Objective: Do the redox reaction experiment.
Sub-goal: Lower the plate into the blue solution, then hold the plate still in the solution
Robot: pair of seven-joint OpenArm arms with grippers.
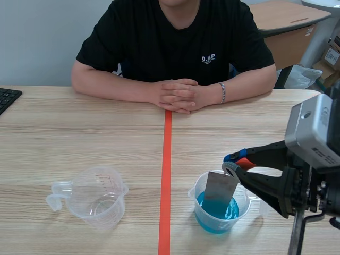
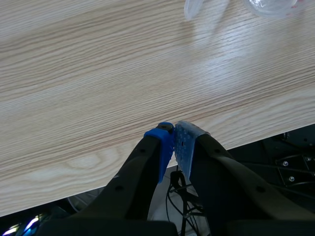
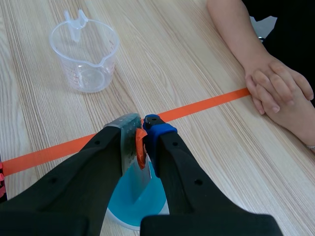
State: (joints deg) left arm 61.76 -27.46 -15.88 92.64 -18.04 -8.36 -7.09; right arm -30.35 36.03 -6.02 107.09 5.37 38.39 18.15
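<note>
The left gripper [image 2: 173,143] sits at the table's near edge, fingers together on nothing. The right gripper [image 1: 234,166] is clamped on a grey metal plate [image 1: 219,190], its lower end down in the cup of blue liquid [image 1: 204,220] — probably so the metal can react. The empty cup [image 1: 98,196] stands well apart, across the tape.

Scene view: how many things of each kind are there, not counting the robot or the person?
Clear plastic cups: 2, the empty cup and the cup of blue liquid
Metal sheet: 1, in the right gripper
Keyboard: 1
Total: 4
</note>
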